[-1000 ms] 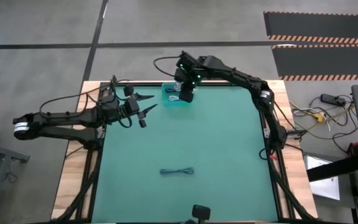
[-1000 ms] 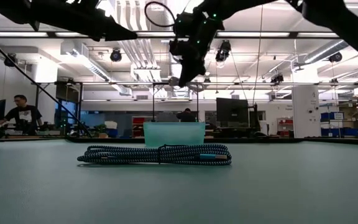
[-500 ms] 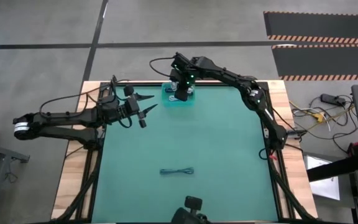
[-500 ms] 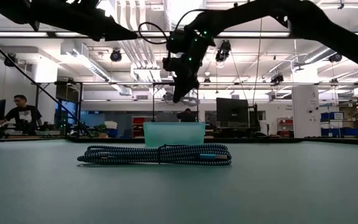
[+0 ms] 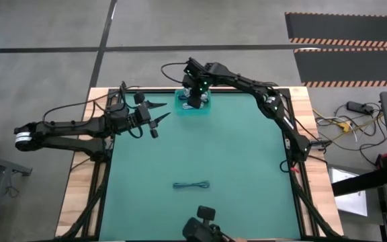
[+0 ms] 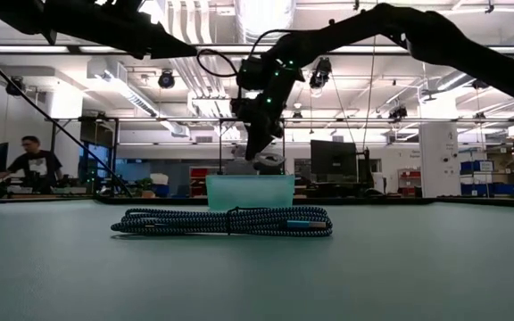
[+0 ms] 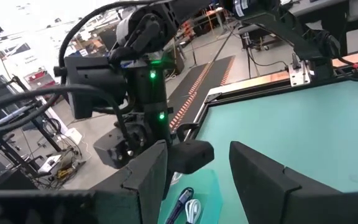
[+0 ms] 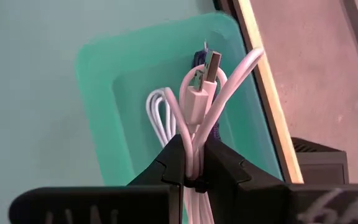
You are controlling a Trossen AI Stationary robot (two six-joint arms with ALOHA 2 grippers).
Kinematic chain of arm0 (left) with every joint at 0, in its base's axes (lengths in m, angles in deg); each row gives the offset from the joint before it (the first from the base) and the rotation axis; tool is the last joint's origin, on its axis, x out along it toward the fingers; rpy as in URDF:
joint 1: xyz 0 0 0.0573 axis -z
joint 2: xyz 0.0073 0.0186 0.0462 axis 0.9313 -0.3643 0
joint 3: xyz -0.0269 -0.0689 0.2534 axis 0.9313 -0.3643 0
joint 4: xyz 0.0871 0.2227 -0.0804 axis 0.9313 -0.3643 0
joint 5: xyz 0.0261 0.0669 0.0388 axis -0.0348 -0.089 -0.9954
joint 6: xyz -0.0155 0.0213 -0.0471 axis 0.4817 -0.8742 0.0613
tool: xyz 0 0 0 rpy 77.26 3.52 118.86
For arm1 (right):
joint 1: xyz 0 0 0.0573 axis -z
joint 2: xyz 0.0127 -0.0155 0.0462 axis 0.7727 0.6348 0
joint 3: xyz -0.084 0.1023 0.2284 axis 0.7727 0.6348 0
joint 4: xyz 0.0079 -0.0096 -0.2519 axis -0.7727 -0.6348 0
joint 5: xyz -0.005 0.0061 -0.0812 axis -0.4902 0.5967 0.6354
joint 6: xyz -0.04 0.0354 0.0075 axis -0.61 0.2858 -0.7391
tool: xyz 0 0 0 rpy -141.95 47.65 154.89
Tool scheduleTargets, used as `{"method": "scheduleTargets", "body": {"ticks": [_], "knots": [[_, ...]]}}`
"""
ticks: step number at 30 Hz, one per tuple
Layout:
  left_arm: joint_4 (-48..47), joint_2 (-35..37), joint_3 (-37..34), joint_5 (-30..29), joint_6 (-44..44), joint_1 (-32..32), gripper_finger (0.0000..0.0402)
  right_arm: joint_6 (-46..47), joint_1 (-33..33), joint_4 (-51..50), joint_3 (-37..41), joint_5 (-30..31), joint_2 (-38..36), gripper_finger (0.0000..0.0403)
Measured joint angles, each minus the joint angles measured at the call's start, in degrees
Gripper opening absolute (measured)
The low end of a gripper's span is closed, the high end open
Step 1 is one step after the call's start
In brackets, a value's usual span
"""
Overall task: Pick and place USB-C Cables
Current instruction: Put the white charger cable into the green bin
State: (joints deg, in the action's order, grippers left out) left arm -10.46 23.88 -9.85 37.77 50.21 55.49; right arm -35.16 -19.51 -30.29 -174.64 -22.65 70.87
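My right gripper (image 5: 193, 102) hangs over the teal bin (image 5: 182, 107) at the table's far edge, shut on a white USB-C cable bundle (image 8: 201, 93). A second white cable (image 8: 157, 115) lies coiled on the bin's floor. The dark braided cable (image 5: 191, 185) lies flat on the mat near the table's near edge, and fills the foreground of the low view (image 6: 226, 220). My left gripper (image 5: 158, 113) is open in the air left of the bin and touches nothing. My right gripper pinches the white cable bundle between its two fingers (image 8: 166, 163), across several strands of the loop (image 8: 194, 146). The fingers point down from above. The bundle is lifted clear, its connector end (image 8: 211, 62) past the fingertips, above the bin's inside.
The teal bin (image 6: 250, 191) stands on the mat's far edge, with the wooden table border (image 8: 260, 93) just behind it. Open green mat lies between the bin and the dark cable. A person sits in the room beyond the table (image 6: 32, 162).
My right gripper has moved a little toward the table's left and far edge and come down toward the bin, still shut on the white cable.
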Motion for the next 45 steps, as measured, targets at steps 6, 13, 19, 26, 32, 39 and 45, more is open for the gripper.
{"method": "scheduleTargets", "body": {"ticks": [6,13,19,26,32,39,45], "knots": [[0.0,0.0,0.0,0.0,0.0,0.0,0.016,-0.8,0.0,1.5,0.5,0.0,0.7,0.0028],[0.0,0.0,0.0,0.0,0.0,0.0,0.016,-1.4,0.0,2.5,0.7,0.0,2.2,0.0028],[0.0,0.0,0.0,0.0,0.0,0.0,0.016,-3.6,0.0,2.9,0.7,0.4,3.7,0.0028],[-0.5,0.1,0.0,0.0,0.0,0.0,0.016,-4.8,0.0,3.8,0.7,1.6,5.6,0.0028],[-0.8,0.1,0.0,0.0,0.0,0.0,0.016,-5.8,0.0,4.4,1.3,3.5,6.1,0.0028],[-0.8,0.1,0.0,0.0,0.0,0.0,0.016,-6.1,0.1,4.3,1.6,3.5,6.0,0.0028],[-0.8,0.1,0.0,0.0,0.0,0.0,0.016,-6.1,0.1,4.4,2.5,3.5,6.0,0.0028]]}}
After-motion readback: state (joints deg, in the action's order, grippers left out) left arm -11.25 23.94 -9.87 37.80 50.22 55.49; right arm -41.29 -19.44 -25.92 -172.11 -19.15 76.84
